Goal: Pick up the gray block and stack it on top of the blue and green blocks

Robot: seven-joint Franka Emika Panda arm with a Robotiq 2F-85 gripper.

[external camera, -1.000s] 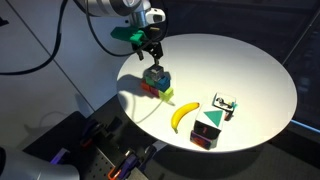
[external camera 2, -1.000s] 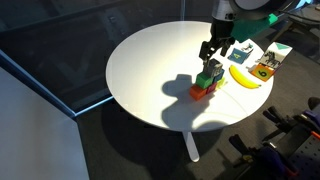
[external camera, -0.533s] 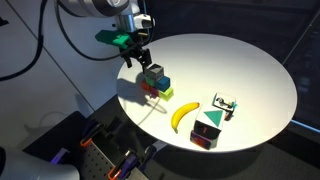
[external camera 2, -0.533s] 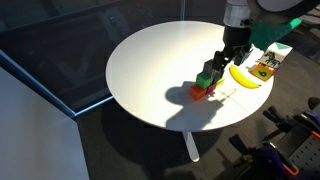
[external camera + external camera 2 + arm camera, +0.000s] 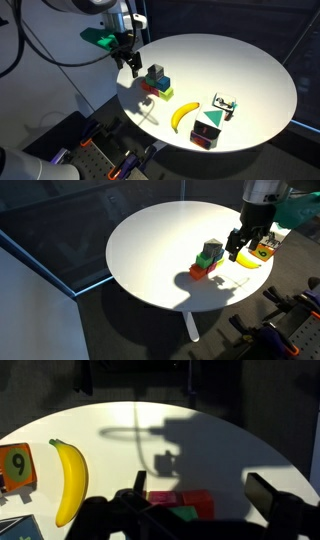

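Note:
The gray block (image 5: 155, 71) sits on top of a small stack of cubes in both exterior views (image 5: 212, 247). Under it I see a green block (image 5: 205, 259) and a blue block (image 5: 164, 83), with red (image 5: 147, 88) and yellow (image 5: 166, 95) cubes at the bottom. My gripper (image 5: 131, 64) is open and empty, clear of the stack, out over the table's edge (image 5: 235, 250). In the wrist view the open fingers (image 5: 200, 482) frame red cubes (image 5: 190, 501) and a green cube (image 5: 186, 515); the gray block cannot be made out there.
A banana (image 5: 183, 116) lies next to the stack on the round white table (image 5: 250, 70). A dark box with a green triangle (image 5: 207, 130) and a small toy block with a picture on its white top (image 5: 224, 105) stand near the table's edge. Floor clutter lies below.
My gripper was at the stack with the gray block on top one second ago. It has moved sideways away from the stack. The gray block stays on top.

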